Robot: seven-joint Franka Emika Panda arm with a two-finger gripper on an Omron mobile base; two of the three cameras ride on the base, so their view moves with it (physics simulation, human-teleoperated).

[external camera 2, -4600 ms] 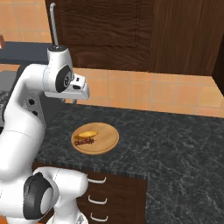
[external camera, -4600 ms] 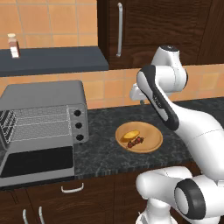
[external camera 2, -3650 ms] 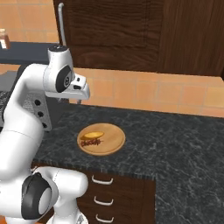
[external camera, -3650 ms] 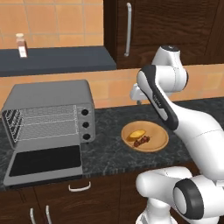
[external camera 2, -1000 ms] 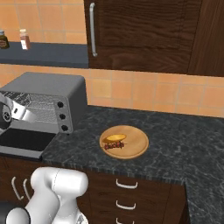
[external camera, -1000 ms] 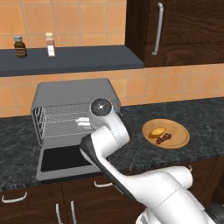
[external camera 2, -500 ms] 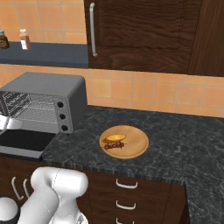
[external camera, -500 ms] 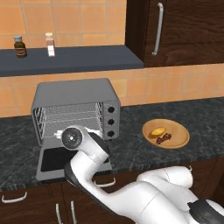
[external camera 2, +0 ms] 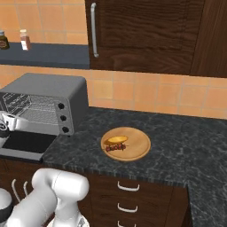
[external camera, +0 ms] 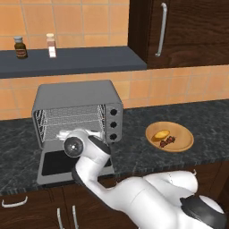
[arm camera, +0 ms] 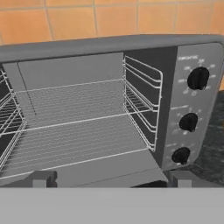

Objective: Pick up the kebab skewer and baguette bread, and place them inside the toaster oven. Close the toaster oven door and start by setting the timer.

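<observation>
Black granite counter point(external camera 2: 186, 133), orange tiled wall point(external camera 2: 177, 95), toaster oven point(external camera: 76, 96) open, fingers point(arm camera: 41, 178) apart.

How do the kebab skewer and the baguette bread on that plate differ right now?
The baguette bread is a plump golden-yellow oblong; the kebab skewer is thinner, threaded with dark red-brown chunks. From the right base view the bread lies farther from the counter edge, the skewer nearer. Both rest side by side on the round wooden plate, right of the toaster oven.
</observation>
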